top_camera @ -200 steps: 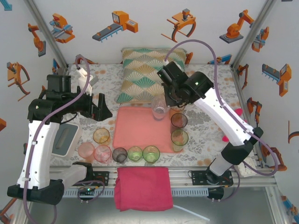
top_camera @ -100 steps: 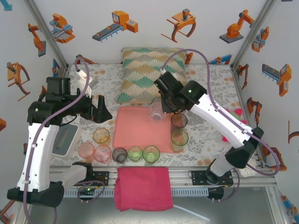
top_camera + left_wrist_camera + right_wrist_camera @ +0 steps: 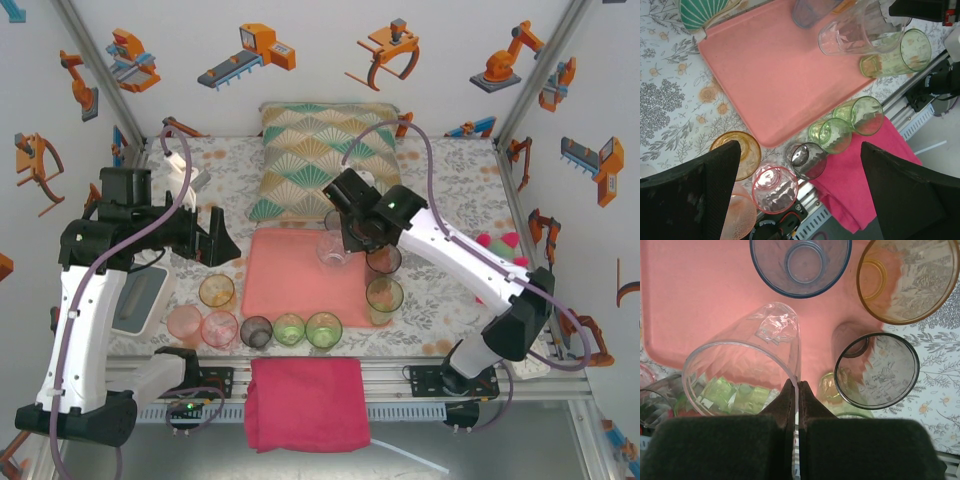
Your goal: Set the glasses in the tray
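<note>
Eleven small round see-through tumblers are in view: three green, two amber, two smoky grey, one pink, one peach, one blue and one clear. There is one flat salmon-pink rectangular tray (image 3: 290, 285), lying mid-table.

The clear tumbler (image 3: 747, 365) hangs tilted over the tray's far right part. The right gripper (image 3: 797, 390) pinches its rim, with its fingers pressed together on the glass wall, one inside and one outside. Just beyond it the blue tumbler (image 3: 800, 262) stands on the tray. The amber tumbler (image 3: 905, 277) and the smoky grey tumbler (image 3: 876, 370) crowd the tray's right edge; I cannot tell whether they are on or off it. The green tumbler (image 3: 384, 296) stands just nearer, off the tray.

Along the tray's near left corner runs a row:
- the second green tumbler (image 3: 323, 329)
- the third green tumbler (image 3: 289, 329)
- the second grey tumbler (image 3: 256, 331)
- the pink tumbler (image 3: 219, 328)
- the peach tumbler (image 3: 184, 322)

The second amber tumbler (image 3: 217, 291) stands behind the row.

The left gripper (image 3: 212, 240) hovers left of the tray, spread wide and empty.

A fan-patterned teal-and-beige cushion (image 3: 320, 150) lies beyond the tray. A magenta folded cloth (image 3: 305, 400) drapes the near rail.
</note>
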